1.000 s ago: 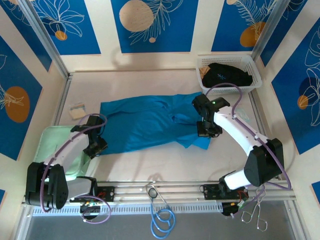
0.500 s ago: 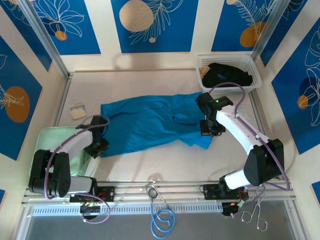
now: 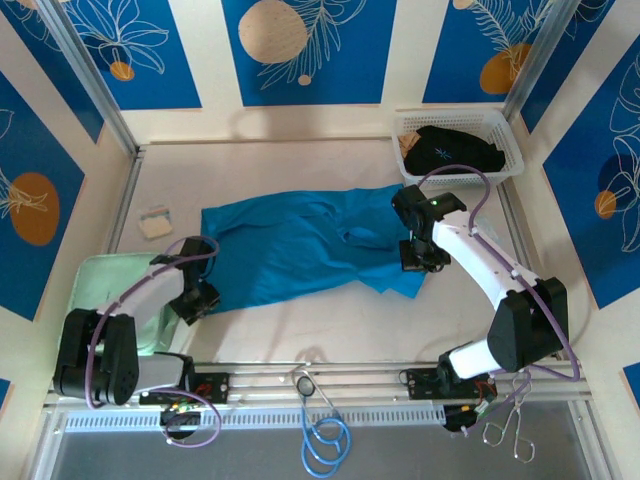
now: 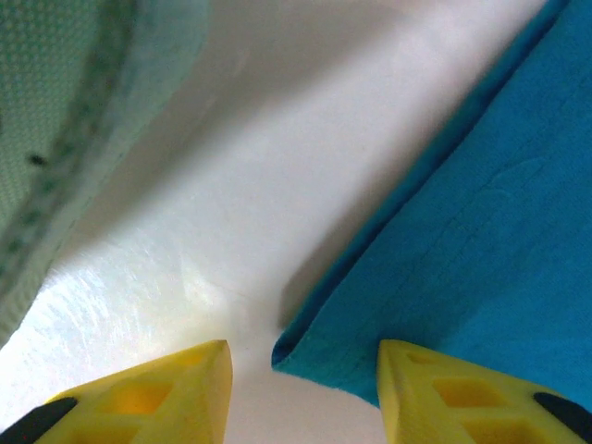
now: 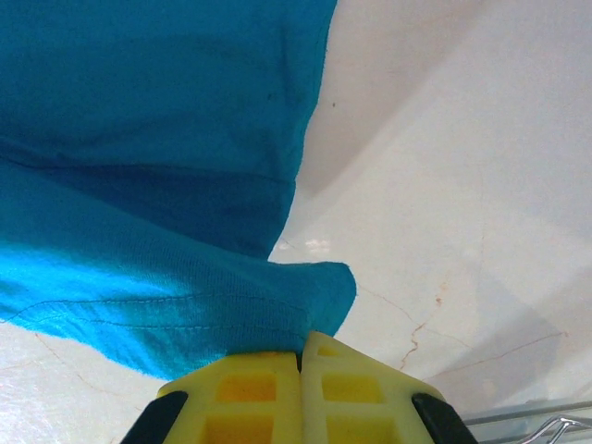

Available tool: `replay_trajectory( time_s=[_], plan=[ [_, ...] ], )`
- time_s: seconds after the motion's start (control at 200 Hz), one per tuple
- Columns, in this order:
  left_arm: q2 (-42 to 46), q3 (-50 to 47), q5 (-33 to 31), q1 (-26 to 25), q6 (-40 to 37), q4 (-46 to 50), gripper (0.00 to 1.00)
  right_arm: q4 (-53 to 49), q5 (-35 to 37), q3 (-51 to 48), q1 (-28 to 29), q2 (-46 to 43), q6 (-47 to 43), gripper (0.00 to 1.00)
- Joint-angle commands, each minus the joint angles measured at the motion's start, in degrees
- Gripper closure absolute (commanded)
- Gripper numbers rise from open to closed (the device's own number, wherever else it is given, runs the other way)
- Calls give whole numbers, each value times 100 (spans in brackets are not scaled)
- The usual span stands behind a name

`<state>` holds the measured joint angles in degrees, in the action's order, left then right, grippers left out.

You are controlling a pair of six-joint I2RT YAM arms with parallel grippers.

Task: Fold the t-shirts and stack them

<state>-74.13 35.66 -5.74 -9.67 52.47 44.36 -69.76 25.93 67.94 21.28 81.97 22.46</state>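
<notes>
Counting from above: one teal t-shirt [image 3: 290,245] spread mid-table and one black t-shirt [image 3: 455,148] bunched in the single white basket [image 3: 512,150] at the far right corner, two in all; bare table [image 3: 330,320] runs along the teal hem's near side. At the left wrist, the left gripper [image 4: 303,375] is released, its two yellow fingers [image 4: 176,384] straddling the shirt's corner, beside the green pad [image 4: 46,120]. At the right wrist, the right gripper [image 5: 301,370] is clenched on the teal hem, with open table to the right

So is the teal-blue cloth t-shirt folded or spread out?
Spread out: the teal-blue cloth t-shirt lies mostly flat across the white table, bunched where the right claw pinches its edge.
</notes>
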Motion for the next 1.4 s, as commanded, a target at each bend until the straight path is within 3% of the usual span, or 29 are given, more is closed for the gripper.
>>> replay_trajectory(
  time_s=[0.0,0.21,0.345,0.46,0.575,0.746,1.041,1.391],
  plan=[
    [-316,-138,9,-28,5,-237,56,-29,-121,-62,-1,-228,-66,100],
    [-667,2,-374,-43,-102,-555,60,-38,-150,-53,-1,-267,-61,100],
    [-755,78,-372,-36,-175,-608,68,-54,-152,-40,1,-287,-62,100],
    [-736,53,-306,-52,-215,-690,80,-64,-141,-35,-1,-300,-57,100],
    [-735,63,-249,-52,-270,-735,100,-73,-158,-27,9,-321,-54,100],
    [-462,258,-182,-103,-373,-446,100,-115,-224,13,43,-412,-66,100],
    [489,1283,-431,-107,-757,1037,100,-119,-289,221,52,-500,-140,100],
    [-257,2440,-741,-4,-1070,1255,100,372,-215,994,44,238,-743,100]
  ],
)
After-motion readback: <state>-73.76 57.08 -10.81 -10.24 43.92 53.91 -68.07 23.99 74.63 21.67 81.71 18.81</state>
